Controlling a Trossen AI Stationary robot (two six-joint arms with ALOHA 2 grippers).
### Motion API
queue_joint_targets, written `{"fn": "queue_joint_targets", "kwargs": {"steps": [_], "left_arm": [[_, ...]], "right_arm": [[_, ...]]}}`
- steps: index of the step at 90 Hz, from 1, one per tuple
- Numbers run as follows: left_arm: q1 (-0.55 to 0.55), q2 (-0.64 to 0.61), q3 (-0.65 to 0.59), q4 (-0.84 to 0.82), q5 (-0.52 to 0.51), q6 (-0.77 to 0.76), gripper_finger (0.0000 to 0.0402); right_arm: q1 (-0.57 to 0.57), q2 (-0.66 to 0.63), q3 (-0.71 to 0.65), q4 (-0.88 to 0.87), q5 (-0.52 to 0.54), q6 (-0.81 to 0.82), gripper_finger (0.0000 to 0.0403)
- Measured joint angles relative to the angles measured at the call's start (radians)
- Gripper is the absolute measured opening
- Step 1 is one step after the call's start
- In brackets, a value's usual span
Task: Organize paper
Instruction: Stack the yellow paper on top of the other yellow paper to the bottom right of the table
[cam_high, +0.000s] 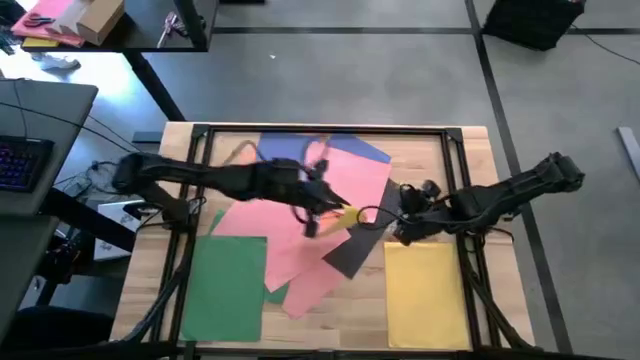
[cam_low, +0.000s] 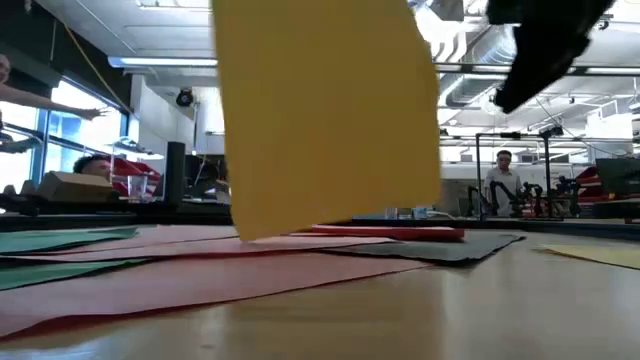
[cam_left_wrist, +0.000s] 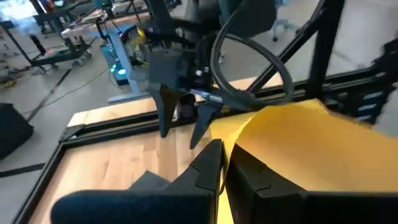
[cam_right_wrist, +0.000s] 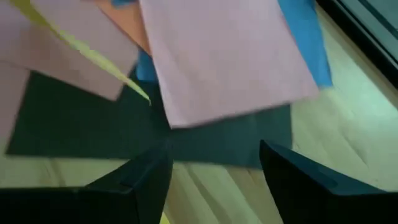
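Coloured paper lies in a loose pile at the table's middle: pink sheets (cam_high: 300, 235), a blue one (cam_high: 345, 150), a dark grey one (cam_high: 355, 250) and an orange one (cam_right_wrist: 124, 28). A green sheet (cam_high: 228, 285) lies flat at the near left and a yellow sheet (cam_high: 425, 295) at the near right. Over the pile my left gripper (cam_high: 322, 208) is shut on another yellow sheet (cam_low: 330, 110), raised off the table. My right gripper (cam_high: 395, 218) hovers open just to its right, over the dark grey sheet (cam_right_wrist: 93, 118), holding nothing. My left gripper pinches the raised yellow sheet by an edge (cam_left_wrist: 231, 163) between its two fingers. The sheet bows away from the fingers and hangs nearly upright over the pile. Its lowest corner (cam_low: 250, 236) reaches down to the pink sheets; whether it touches them I cannot tell.
A black frame (cam_high: 320, 130) runs along the table's far edge and down both sides. Bare wood (cam_high: 350, 320) shows between the green and the flat yellow sheet. Desks with a keyboard (cam_high: 20, 160) stand off the left side. People are in the room behind the table.
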Motion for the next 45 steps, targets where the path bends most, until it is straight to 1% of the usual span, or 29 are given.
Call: {"fn": "queue_joint_targets", "kwargs": {"steps": [7, 21, 36, 45], "left_arm": [[-0.003, 0.088, 0.085, -0.003, -0.034, 0.005, 0.0], [0.019, 0.235, 0.267, -0.005, -0.048, -0.017, 0.0], [0.051, 0.343, 0.468, -0.036, -0.098, 0.003, 0.0], [0.067, 0.388, 0.57, -0.108, -0.12, 0.026, 0.0]], "right_arm": [[0.027, -0.013, 0.0, -0.07, -0.006, 0.06, 0.0224], [0.077, -0.053, 0.0, -0.223, -0.008, 0.158, 0.0224], [0.106, -0.111, 0.0, -0.345, -0.006, 0.257, 0.0224], [0.119, -0.146, 0.0, -0.395, 0.007, 0.307, 0.0224]]}}
